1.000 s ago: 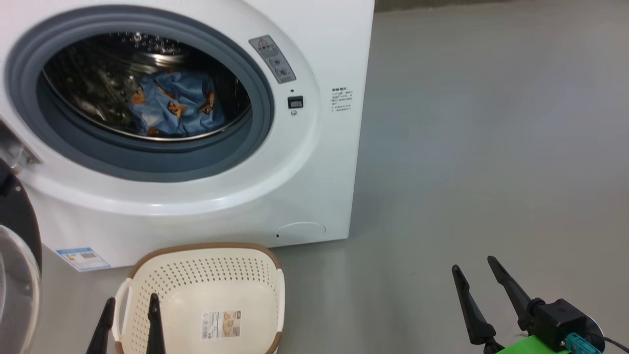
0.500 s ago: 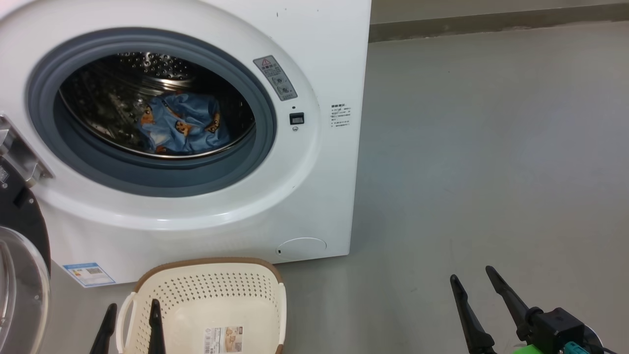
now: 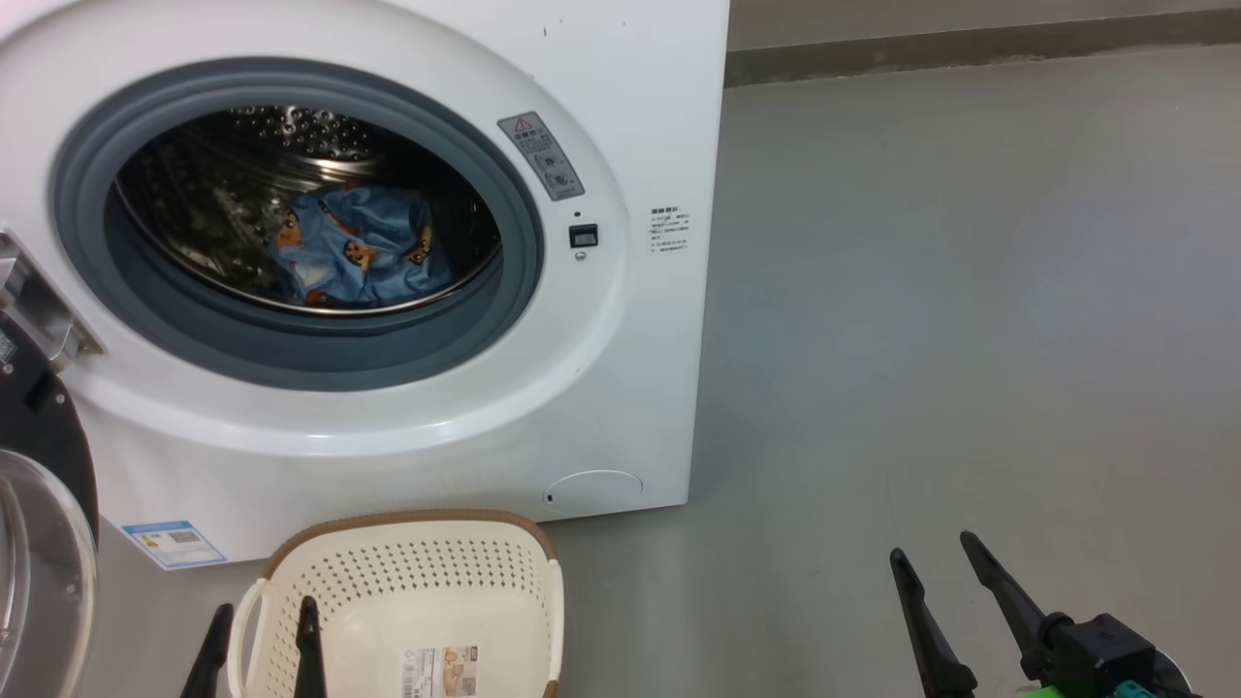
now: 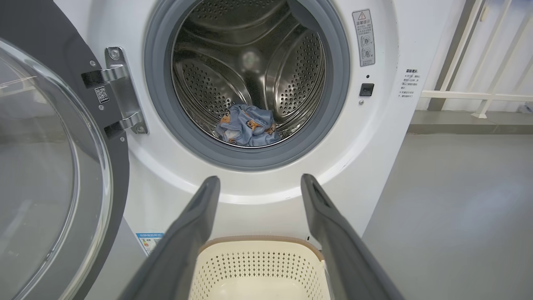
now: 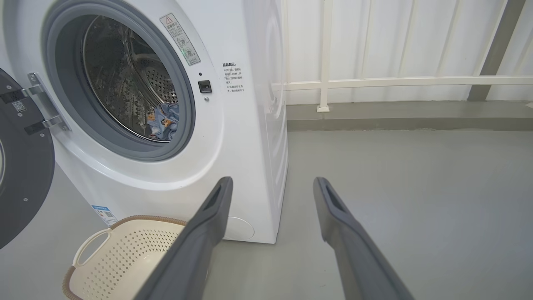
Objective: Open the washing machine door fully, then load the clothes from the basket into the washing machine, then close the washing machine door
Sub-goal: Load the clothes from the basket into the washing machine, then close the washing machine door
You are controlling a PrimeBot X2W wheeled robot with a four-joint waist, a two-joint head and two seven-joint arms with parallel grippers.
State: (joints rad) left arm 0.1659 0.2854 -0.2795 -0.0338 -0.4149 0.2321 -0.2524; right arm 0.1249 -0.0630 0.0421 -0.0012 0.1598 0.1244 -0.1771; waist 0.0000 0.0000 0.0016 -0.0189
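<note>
The white washing machine (image 3: 640,78) stands with its door (image 3: 44,543) swung wide open to the left, the black ring and glass bowl showing at the head view's left edge. Light blue clothes (image 3: 354,247) with orange-brown figures lie inside the steel drum, also seen as clothes (image 4: 247,129) in the left wrist view. The cream basket (image 3: 504,582) sits on the floor before the machine with nothing showing in it. My left gripper (image 3: 264,617) is open above the basket's near left side. My right gripper (image 3: 933,548) hangs open over bare floor to the right.
Grey floor (image 3: 970,291) stretches to the machine's right. A white railing (image 5: 395,81) and wall run behind it. The door hinge (image 4: 118,89) sits left of the drum opening. A blue energy sticker (image 3: 175,543) marks the machine's lower left corner.
The head view has tilted up a little, so the machine and basket sit lower in the picture. Both grippers stay open where they were.
</note>
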